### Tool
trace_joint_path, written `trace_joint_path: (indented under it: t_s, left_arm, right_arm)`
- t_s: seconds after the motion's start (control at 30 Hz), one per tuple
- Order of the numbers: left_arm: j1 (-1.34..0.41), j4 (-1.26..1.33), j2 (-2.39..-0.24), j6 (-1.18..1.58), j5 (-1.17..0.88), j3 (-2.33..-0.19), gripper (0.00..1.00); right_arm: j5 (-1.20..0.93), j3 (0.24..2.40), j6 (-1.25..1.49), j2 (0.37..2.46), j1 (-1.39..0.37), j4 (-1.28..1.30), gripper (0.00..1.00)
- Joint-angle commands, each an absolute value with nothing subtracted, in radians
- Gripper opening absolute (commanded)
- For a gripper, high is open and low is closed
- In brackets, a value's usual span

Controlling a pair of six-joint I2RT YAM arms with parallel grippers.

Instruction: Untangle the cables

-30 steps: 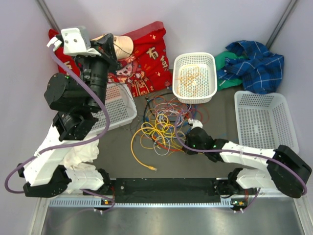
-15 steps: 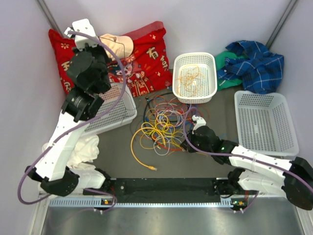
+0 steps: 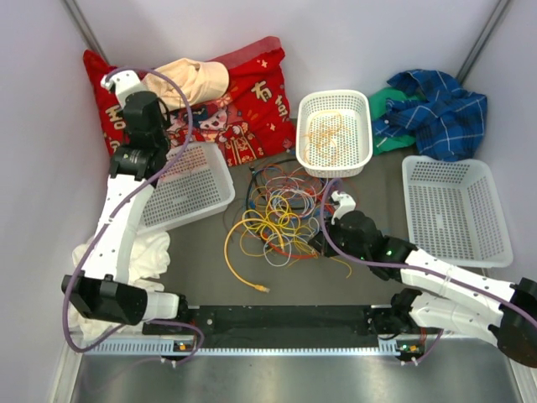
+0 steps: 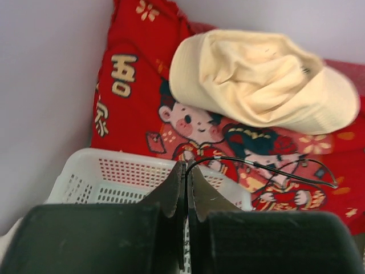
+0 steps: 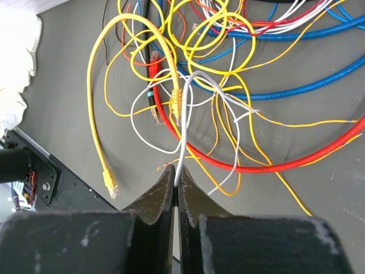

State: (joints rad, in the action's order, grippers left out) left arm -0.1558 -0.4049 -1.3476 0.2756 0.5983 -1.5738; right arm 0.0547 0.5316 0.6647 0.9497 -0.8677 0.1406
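Observation:
The cables (image 3: 281, 210) lie in a loose tangle of yellow, red, blue, white and orange loops in mid table. It also fills the right wrist view (image 5: 228, 68). My right gripper (image 3: 321, 244) is at the tangle's near right edge, shut on a thin white cable (image 5: 183, 137) that runs up from the closed fingertips (image 5: 177, 174). My left gripper (image 3: 144, 117) is at the back left over a white basket (image 4: 102, 171). It is shut (image 4: 186, 171) on a thin black cable (image 4: 285, 171) that arcs right across the red cloth.
A white basket (image 3: 197, 189) sits left of the tangle. Another basket (image 3: 336, 130) holding thin orange wires is at the back. A third basket (image 3: 453, 210) is at the right. A red printed cloth (image 3: 243, 101) and a cream cap (image 3: 189, 80) are behind, a plaid shirt (image 3: 436, 105) at back right, a white cloth (image 3: 134, 260) near left.
The left arm has swung down, away from the camera, to the back left over the basket. The right gripper has risen slightly with the white cable.

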Motion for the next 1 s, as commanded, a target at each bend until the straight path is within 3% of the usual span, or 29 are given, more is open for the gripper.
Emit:
trace_joint_path:
  t_s: [0.0,0.13,0.17,0.2,0.23,0.27,0.4,0.63,0.87,0.97]
  left_arm:
    - [-0.089,-0.364,-1.302,0.370,0.545,-1.442,0.00]
    - [-0.078,-0.361,-1.267,0.402,0.511,-1.332,0.03]
    - [-0.078,-0.357,-1.249,0.406,0.506,-1.319,0.18]
    - [-0.078,-0.348,-1.238,0.414,0.506,-1.299,0.56]
    - [-0.078,-0.347,-1.229,0.417,0.515,-1.293,0.70]
    - [-0.078,-0.347,-1.214,0.416,0.514,-1.292,0.99]
    - [-0.080,-0.362,-1.184,0.426,0.506,-1.310,0.99]
    - [-0.127,-0.374,-1.103,0.570,0.266,-1.194,0.99]
    - [-0.590,-0.319,-1.092,0.666,0.356,-0.980,0.99]
    - [-0.684,-0.318,-1.120,0.741,0.341,-0.927,0.99]
  right_arm:
    - [0.045,0.574,0.629,0.953,-0.862,0.126,0.00]
    - [0.048,0.584,0.615,0.957,-0.862,0.130,0.00]
    - [0.048,0.587,0.612,0.957,-0.862,0.133,0.00]
    - [0.046,0.588,0.612,0.957,-0.861,0.132,0.00]
    - [0.046,0.591,0.612,0.956,-0.862,0.130,0.00]
    - [0.045,0.591,0.612,0.957,-0.862,0.130,0.00]
    - [0.041,0.591,0.621,0.959,-0.862,0.132,0.00]
    - [0.055,0.606,0.629,0.953,-0.862,0.150,0.00]
    - [0.150,0.664,0.580,0.954,-0.861,0.230,0.00]
    - [0.187,0.699,0.558,0.985,-0.861,0.261,0.00]
